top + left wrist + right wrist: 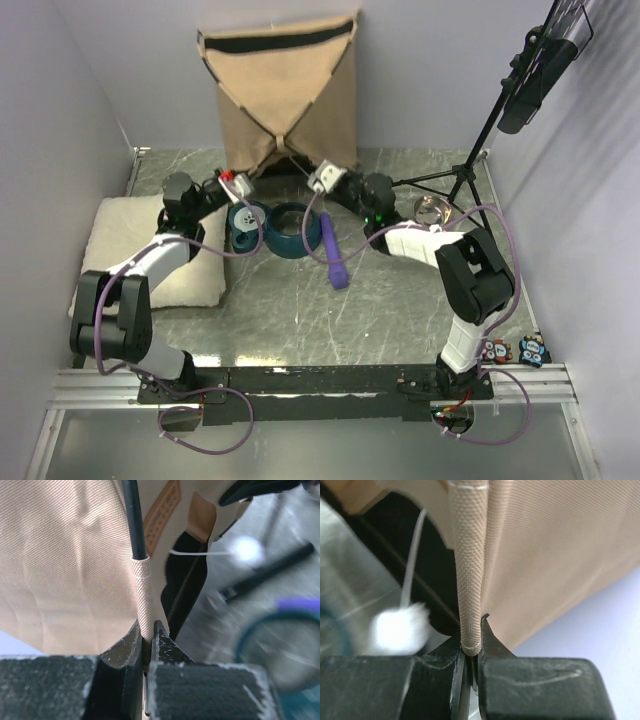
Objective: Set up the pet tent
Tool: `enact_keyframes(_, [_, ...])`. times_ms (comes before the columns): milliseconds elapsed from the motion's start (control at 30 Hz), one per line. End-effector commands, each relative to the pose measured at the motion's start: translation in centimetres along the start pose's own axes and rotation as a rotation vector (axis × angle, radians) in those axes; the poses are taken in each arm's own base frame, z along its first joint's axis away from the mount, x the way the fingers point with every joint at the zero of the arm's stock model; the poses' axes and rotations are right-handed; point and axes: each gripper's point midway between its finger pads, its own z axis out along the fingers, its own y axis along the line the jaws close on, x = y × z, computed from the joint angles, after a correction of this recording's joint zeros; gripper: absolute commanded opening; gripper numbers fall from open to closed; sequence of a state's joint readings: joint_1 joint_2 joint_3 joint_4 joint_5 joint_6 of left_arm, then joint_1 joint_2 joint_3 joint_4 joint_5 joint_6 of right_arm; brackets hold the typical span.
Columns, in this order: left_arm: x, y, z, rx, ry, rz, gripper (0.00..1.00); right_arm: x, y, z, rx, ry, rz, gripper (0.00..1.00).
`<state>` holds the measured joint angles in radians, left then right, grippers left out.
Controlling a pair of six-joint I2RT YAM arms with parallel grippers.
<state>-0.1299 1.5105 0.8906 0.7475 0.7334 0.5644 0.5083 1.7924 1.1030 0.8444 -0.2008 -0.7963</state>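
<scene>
Black finger pads [125,650] of the L gripper [146,636] fill the bottom of the left wrist view. They are closed almost fully, w/ a woven tan sleeve [143,595] of the tent [285,95] pinched btwn them. A thin dark pole [134,515] is seen entering that sleeve from above. The R gripper [471,642] is set likewise: its jaws are pressed nearly together on the end of a second tan sleeve [470,555], w/ the stitched hem right at the tips.

The tent is held up above the far edge of the table [300,320], against the back wall, at the ctr of the top view. Its tan fabric is spread as a rough square w/ a black strip [285,40] along the top. Two poles are seen crossing low on the fabric. The lower corners are held by the grippers, L at lower left, R at lower right. A brown label patch [161,517] is visible just beside the pole, w/ a dark opening below it. A white pompom [400,627], blurred, is hung on a white string [412,555] in front of the dark interior.

A teal bowl [290,228] is placed just in front of the tent, btwn the arms. A second teal item [245,222] sits at its left; whether they touch cannot be told. A purple stick [335,255] is laid just right of the bowl. A cream pillow [150,250] is spread at the left edge, partly under the L arm. A black tripod [450,180] is stood at the right, w/ a small shiny bowl [432,208] near its foot.
</scene>
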Motion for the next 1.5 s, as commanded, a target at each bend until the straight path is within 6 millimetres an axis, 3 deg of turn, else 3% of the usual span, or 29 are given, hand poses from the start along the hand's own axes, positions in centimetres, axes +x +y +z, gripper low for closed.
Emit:
enact_keyframes(0, [0.2, -5.5, -1.6, 0.176, 0.014, 0.043, 0.01, -2.7, 3.2, -1.9, -0.071, -0.071, 0.054, 0.0])
enact_keyframes(133, [1.7, -8.2, -3.6, 0.259, 0.093, 0.037, 0.01, -1.5, 6.2, -3.2, -0.149, 0.011, 0.15, 0.0])
enact_keyframes(333, [-0.7, -10.7, -6.0, 0.37, 0.097, -0.035, 0.01, -3.0, 7.5, -5.1, -0.261, 0.096, 0.355, 0.0])
enact_keyframes(533, [-2.6, -11.9, -7.6, 0.443, 0.141, -0.173, 0.01, -5.1, 9.0, -6.8, -0.413, 0.183, 0.535, 0.0])
enact_keyframes(800, [-3.8, -13.5, -9.3, 0.554, 0.186, -0.276, 0.01, -5.3, 10.5, -9.7, -0.509, 0.338, 0.666, 0.0])
enact_keyframes(933, [-4.4, -11.3, -8.2, 0.45, 0.199, -0.324, 0.01, -5.8, 9.5, -9.7, -0.485, 0.339, 0.663, 0.0])
enact_keyframes(1000, [-5.0, -8.7, -6.8, 0.363, 0.191, -0.344, 0.01, -6.0, 8.4, -9.0, -0.462, 0.342, 0.672, 0.0])
enact_keyframes(1167, [-5.7, -5.4, -5.3, 0.362, 0.231, -0.359, 0.01, -7.3, 6.8, -8.2, -0.447, 0.342, 0.708, 0.0])
enact_keyframes(1267, [-5.7, -4.1, -5.3, 0.333, 0.245, -0.31, 0.01, -7.8, 6.7, -7.6, -0.45, 0.333, 0.695, 0.0])
enact_keyframes(1467, [-5.6, -3.5, -6.5, 0.314, 0.271, -0.215, 0.01, -7.9, 7.4, -7.0, -0.474, 0.346, 0.703, 0.0])
